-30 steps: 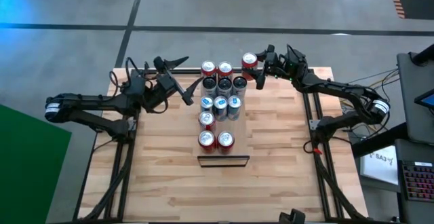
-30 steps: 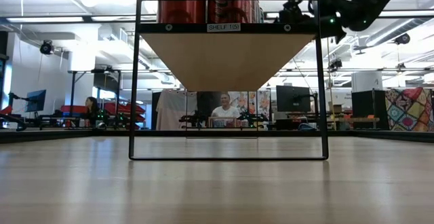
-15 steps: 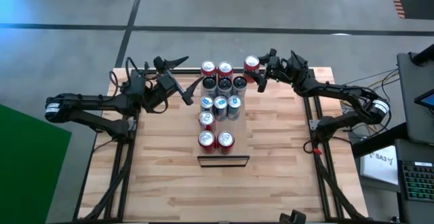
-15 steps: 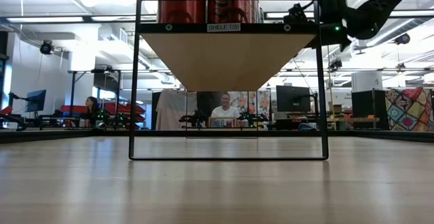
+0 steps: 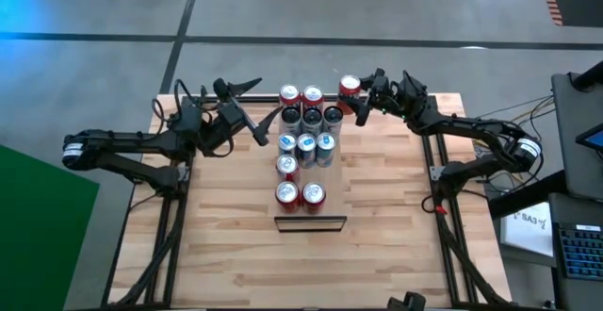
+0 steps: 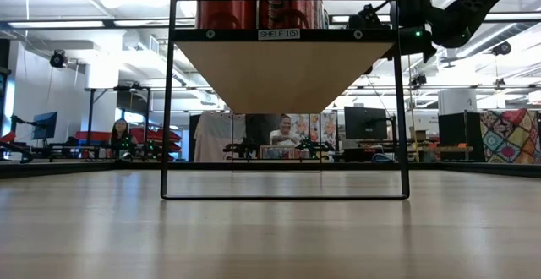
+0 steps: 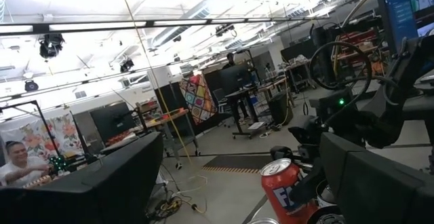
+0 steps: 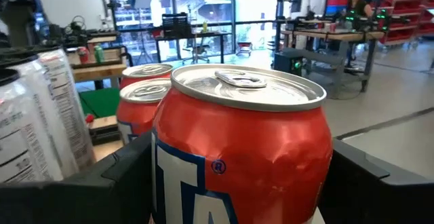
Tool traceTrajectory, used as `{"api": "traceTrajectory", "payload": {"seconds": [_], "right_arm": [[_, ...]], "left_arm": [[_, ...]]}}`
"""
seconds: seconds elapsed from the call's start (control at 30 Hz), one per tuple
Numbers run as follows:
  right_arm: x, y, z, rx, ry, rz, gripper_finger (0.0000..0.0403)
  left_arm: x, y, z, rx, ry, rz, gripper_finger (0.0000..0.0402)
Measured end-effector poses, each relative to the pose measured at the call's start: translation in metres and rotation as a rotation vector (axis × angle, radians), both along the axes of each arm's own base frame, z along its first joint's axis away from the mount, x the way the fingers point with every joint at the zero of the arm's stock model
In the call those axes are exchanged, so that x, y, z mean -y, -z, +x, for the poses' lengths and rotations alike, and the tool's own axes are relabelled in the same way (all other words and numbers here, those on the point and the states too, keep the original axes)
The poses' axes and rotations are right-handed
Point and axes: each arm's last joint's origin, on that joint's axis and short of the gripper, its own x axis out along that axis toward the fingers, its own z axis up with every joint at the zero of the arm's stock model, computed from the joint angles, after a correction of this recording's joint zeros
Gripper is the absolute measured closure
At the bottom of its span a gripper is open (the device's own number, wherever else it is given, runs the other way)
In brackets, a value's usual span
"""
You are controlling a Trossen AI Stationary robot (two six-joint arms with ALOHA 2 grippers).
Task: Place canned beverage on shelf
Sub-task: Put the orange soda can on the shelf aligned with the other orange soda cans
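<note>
The shelf is a raised light-wood board in the table's middle, and its underside shows in the low view. Several upright cans stand on it in rows: red, dark, blue-topped. A red can is at the shelf's far right corner, and my right gripper is shut on it. This can also shows in the left wrist view. My left gripper stands open beside the shelf's left side, raised, with nothing between its fingers. My right gripper pinches the red can's side wall between its two fingers, one on each side, a little below the rim. The fingers come about level from the table's right. The can stands upright. Its base is out of every view, so whether it rests on the shelf does not show.
Two red cans and a pale labelled can stand close behind and beside the held one. The shelf's black frame rises from the plank tabletop. People and workbenches show in the room beyond.
My right wrist has dipped and rolled a little with the red can still in its hold. The can has stayed almost in place by the shelf's far right corner. In the last half second it has kept still.
</note>
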Motion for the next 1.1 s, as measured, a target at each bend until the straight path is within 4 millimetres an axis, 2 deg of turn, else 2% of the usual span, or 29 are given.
{"api": "traceTrajectory", "payload": {"seconds": [0.57, 0.83, 1.1], "right_arm": [[-0.005, 0.0, 0.006, 0.025, 0.088, 0.048, 0.0111], [-0.002, 0.012, 0.017, -0.013, 0.079, 0.05, 0.011], [0.002, 0.016, 0.025, -0.027, 0.058, 0.032, 0.011]], "left_arm": [[0.0, -0.001, 0.0, 0.014, 0.0, -0.001, 0.0036], [0.0, -0.001, 0.0, 0.016, 0.0, -0.001, 0.0036], [0.0, -0.001, 0.0, 0.015, 0.001, -0.001, 0.0036]]}}
